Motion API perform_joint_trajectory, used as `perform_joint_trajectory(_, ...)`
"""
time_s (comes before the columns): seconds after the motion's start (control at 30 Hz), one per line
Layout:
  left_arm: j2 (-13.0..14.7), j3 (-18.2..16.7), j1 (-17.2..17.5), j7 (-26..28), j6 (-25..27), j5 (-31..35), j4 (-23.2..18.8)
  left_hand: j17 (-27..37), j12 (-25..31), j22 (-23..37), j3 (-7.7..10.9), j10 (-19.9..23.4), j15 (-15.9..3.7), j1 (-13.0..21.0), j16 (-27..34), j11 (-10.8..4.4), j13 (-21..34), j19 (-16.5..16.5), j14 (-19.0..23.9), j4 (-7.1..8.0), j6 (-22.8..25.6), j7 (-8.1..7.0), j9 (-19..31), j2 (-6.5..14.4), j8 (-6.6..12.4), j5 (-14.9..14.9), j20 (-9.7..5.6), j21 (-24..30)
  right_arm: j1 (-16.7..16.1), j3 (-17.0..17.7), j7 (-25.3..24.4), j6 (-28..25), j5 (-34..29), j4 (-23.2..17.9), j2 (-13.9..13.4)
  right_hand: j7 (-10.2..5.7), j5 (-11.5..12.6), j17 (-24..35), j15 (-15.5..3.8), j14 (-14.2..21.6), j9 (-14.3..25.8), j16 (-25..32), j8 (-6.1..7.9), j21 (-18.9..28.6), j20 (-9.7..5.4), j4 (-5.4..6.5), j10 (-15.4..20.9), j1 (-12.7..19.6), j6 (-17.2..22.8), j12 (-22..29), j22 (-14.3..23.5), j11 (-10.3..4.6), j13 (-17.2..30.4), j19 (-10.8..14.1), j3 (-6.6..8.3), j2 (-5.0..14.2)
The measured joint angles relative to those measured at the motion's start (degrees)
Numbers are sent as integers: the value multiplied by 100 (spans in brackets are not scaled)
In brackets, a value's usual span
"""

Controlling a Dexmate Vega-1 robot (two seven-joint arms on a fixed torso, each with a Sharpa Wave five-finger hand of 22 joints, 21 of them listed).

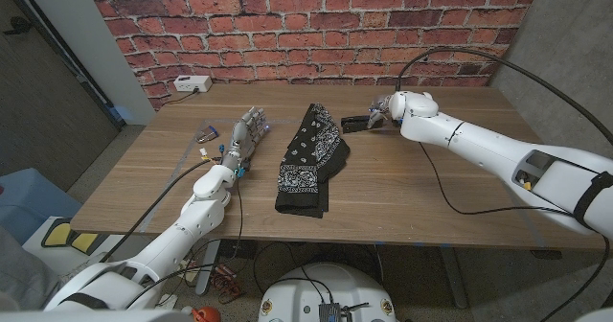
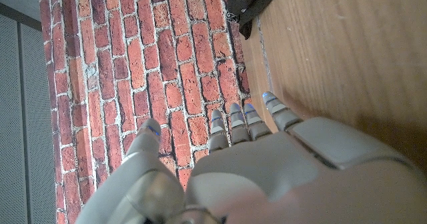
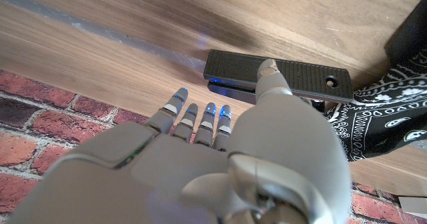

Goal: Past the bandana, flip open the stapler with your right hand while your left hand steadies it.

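The black stapler (image 1: 352,123) lies on the wooden table (image 1: 412,183) just past the far right corner of the black-and-white bandana (image 1: 311,159). My right hand (image 1: 395,106) is at the stapler's right end. In the right wrist view its thumb (image 3: 270,77) lies on the stapler's top (image 3: 300,79), the other fingers (image 3: 193,114) stop short of it on its wall side, and the bandana (image 3: 380,117) shows beside it. My left hand (image 1: 247,135) stands left of the bandana with its fingers straight and apart, holding nothing and well away from the stapler. The left wrist view shows that hand (image 2: 267,164) and a bandana corner (image 2: 257,1).
A white box (image 1: 192,84) with a cable sits at the table's back left corner. Small coloured bits (image 1: 206,135) lie just left of my left hand. A black cable (image 1: 450,183) crosses the table's right side. A brick wall (image 1: 316,25) stands behind.
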Motion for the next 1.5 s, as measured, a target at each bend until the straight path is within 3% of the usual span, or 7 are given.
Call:
perform_joint_trajectory(0.87,1,9,-9,0,56,1,18,0,0,0,0,0,0,0,0,0,0,0,0,0,27,-28,0,0,0,0,0,0,176,-185,55,-26,-89,465,238,-61,0,-1,-1,16,53,6,32,0,-52,-36,46,128,-2,0,10,-53,53,53,123,65)
perform_joint_trajectory(1.5,2,14,4,-11,78,-12,37,0,0,0,0,31,26,1,0,31,0,0,25,0,27,-28,0,1,0,0,0,0,344,-367,177,19,-98,782,406,-125,0,25,-1,17,80,6,97,0,-83,12,169,159,108,59,9,-108,106,20,170,38)
